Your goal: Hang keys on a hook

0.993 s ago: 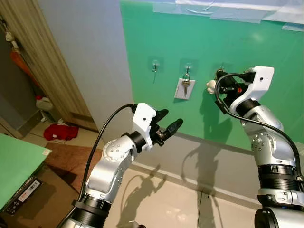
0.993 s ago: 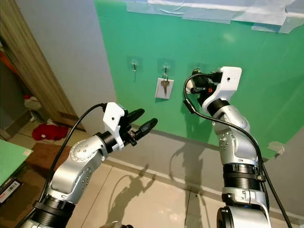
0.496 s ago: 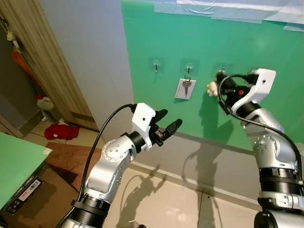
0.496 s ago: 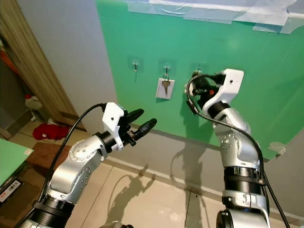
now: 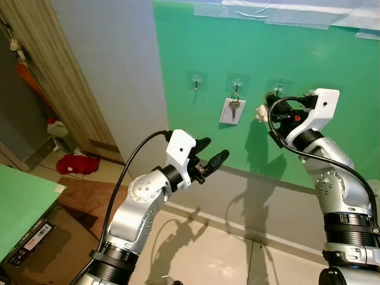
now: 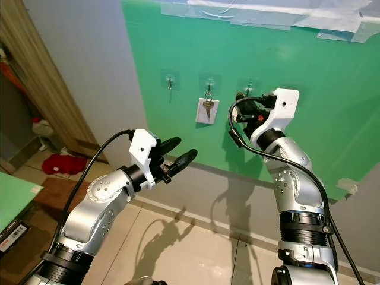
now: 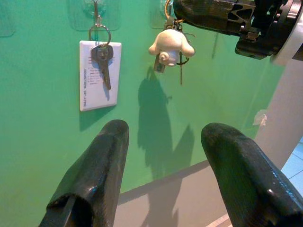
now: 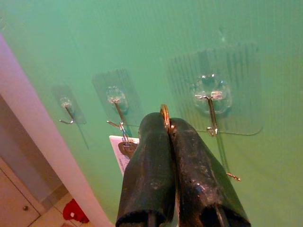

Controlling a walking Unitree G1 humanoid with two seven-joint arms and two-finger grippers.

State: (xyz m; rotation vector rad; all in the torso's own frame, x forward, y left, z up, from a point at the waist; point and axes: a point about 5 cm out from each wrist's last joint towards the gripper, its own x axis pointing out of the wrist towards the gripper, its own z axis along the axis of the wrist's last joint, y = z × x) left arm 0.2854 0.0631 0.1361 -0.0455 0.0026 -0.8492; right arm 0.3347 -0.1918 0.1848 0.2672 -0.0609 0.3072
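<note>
Three clear hooks (image 5: 195,81) dot the green board (image 5: 332,53); the right claw (image 8: 166,124) pinches a brass ring (image 8: 164,113) with a white charm (image 7: 170,45); the left claw (image 5: 212,154) gapes.

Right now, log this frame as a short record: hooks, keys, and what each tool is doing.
surface: green panel on the wall
hooks: three clear adhesive hooks in a row
left hook: bare
middle hook: holds a key with white tag
right hook: bare
right tool: shut on the ring of the white-charm keys, raised near the right hook
left tool: open, held off the wall
</note>
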